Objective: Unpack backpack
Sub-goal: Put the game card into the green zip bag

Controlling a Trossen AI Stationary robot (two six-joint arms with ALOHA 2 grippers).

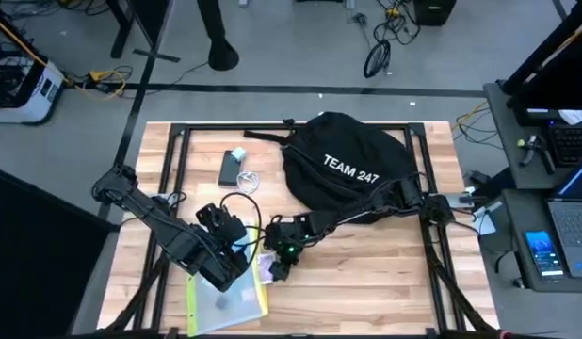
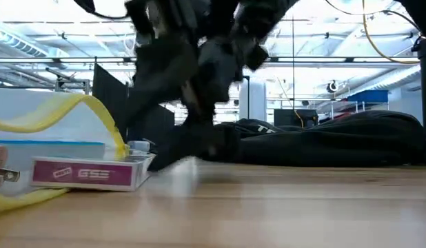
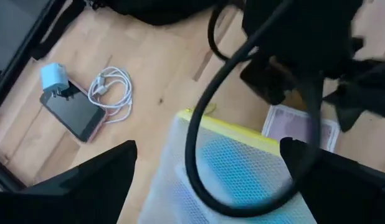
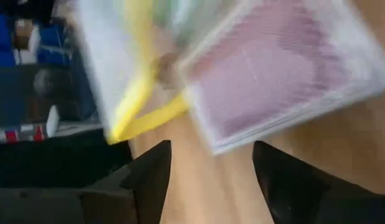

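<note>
The black backpack (image 1: 347,169) with white "TEAM 247" lettering lies at the far middle of the table and also shows in the low view (image 2: 337,141). A see-through mesh pouch with yellow trim (image 1: 225,299) lies flat near the front edge. A pink card box (image 1: 267,268) lies at the pouch's right side and rests flat on the wood (image 2: 89,172). My left gripper (image 3: 208,180) hangs open above the pouch (image 3: 236,168). My right gripper (image 4: 211,180) is open, just short of the card box (image 4: 280,74), with nothing between its fingers.
A phone (image 1: 230,168), a pale blue charger plug (image 1: 239,153) and a coiled white cable (image 1: 249,179) lie on the table left of the backpack. A black metal frame (image 1: 178,141) runs around the table. Bare wood shows at the front right (image 1: 376,282).
</note>
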